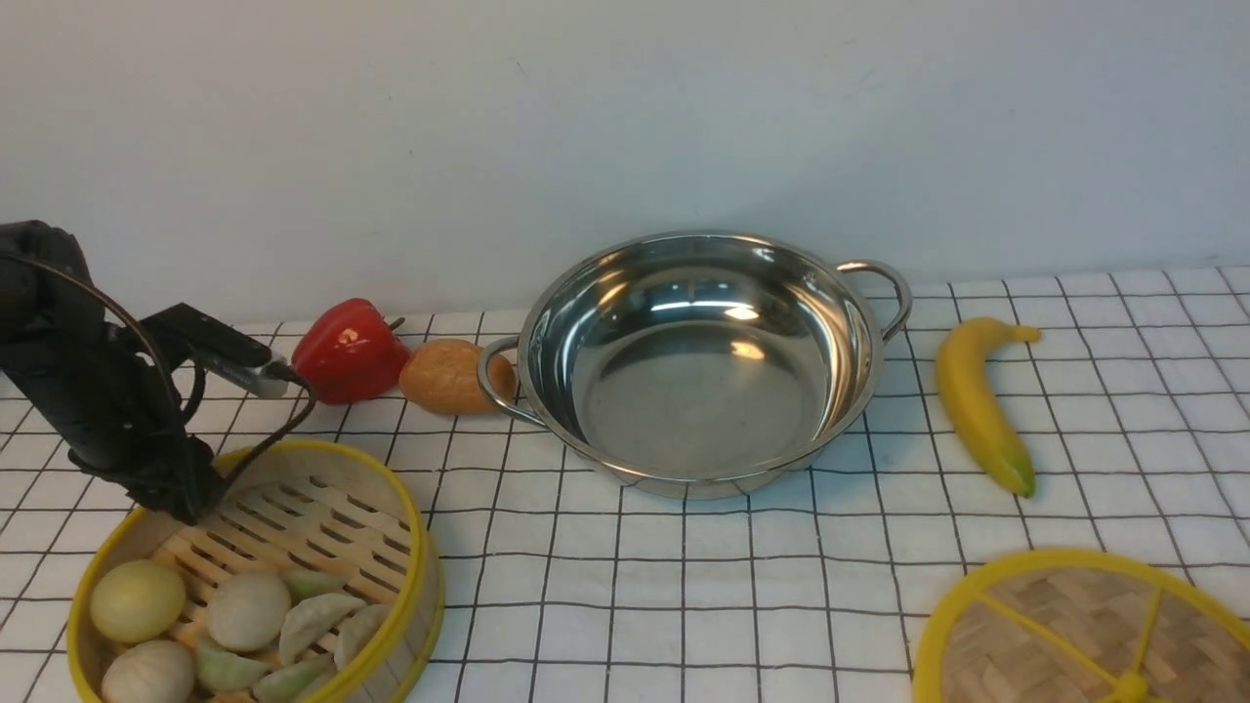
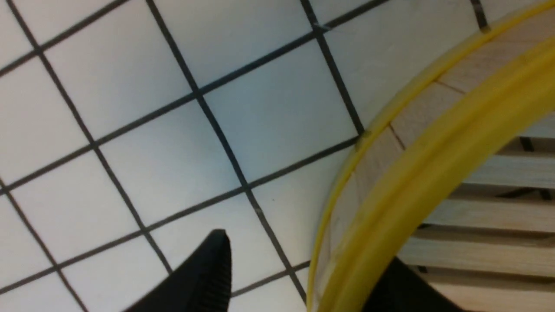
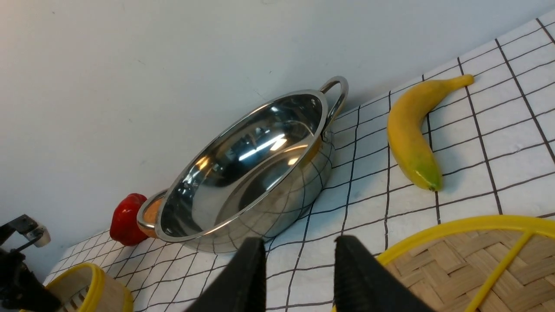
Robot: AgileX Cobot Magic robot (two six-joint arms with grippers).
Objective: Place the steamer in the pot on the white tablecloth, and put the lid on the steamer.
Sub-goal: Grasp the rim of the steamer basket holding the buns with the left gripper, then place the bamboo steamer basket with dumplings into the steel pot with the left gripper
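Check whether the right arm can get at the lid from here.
Probably yes: the right gripper stands open just beside the lid, only bare tablecloth between, and nothing lies on it.

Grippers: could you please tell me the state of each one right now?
Left gripper: open, straddling the wall of the steamer, not clamped on it.
Right gripper: open, holding nothing.

Red pepper (image 1: 347,350) just beside a brown potato (image 1: 444,375). Banana (image 1: 979,405) lies flat well apart to the right, green tip nearer the camera.
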